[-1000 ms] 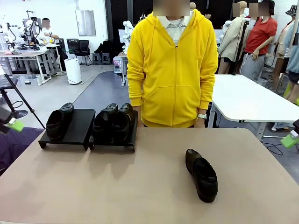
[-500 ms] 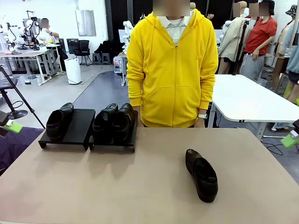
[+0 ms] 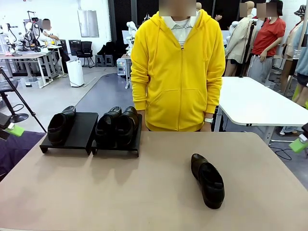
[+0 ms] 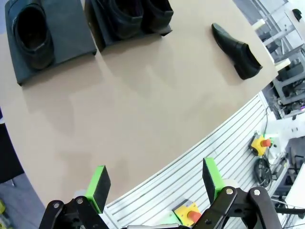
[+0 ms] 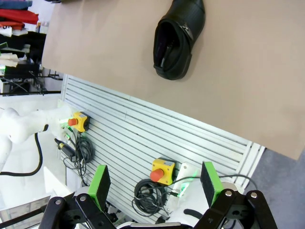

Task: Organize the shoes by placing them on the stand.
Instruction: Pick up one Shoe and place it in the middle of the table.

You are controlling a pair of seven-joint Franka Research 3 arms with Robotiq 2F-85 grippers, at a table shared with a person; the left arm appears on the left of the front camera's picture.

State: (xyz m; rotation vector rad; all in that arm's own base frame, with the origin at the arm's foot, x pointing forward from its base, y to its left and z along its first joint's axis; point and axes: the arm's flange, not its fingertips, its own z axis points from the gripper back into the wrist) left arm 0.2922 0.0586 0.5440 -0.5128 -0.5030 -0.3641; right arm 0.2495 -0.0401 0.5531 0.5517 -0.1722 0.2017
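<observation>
Two low black platforms form the stand [image 3: 82, 130] at the table's far left. One black shoe [image 3: 60, 125] sits on the left platform [image 4: 62, 45], and a pair of shoes [image 3: 117, 125] fills the right platform. A single loose black shoe [image 3: 207, 179] lies on the bare tabletop right of the middle, also seen in the left wrist view [image 4: 237, 44] and the right wrist view [image 5: 177, 36]. My left gripper [image 4: 155, 183] hangs open over the table's near edge, far from the shoes. My right gripper [image 5: 155, 183] is open too, off the table's side, holding nothing.
A person in a yellow hoodie [image 3: 178, 67] stands at the far edge of the beige table [image 3: 144, 192]. A white table [image 3: 255, 103] stands behind on the right. Ribbed panels with yellow emergency-stop boxes [image 5: 164, 171] lie below the table edge.
The green pad of my left gripper at the picture's left edge has not moved; shoes, stand and person stay put.
</observation>
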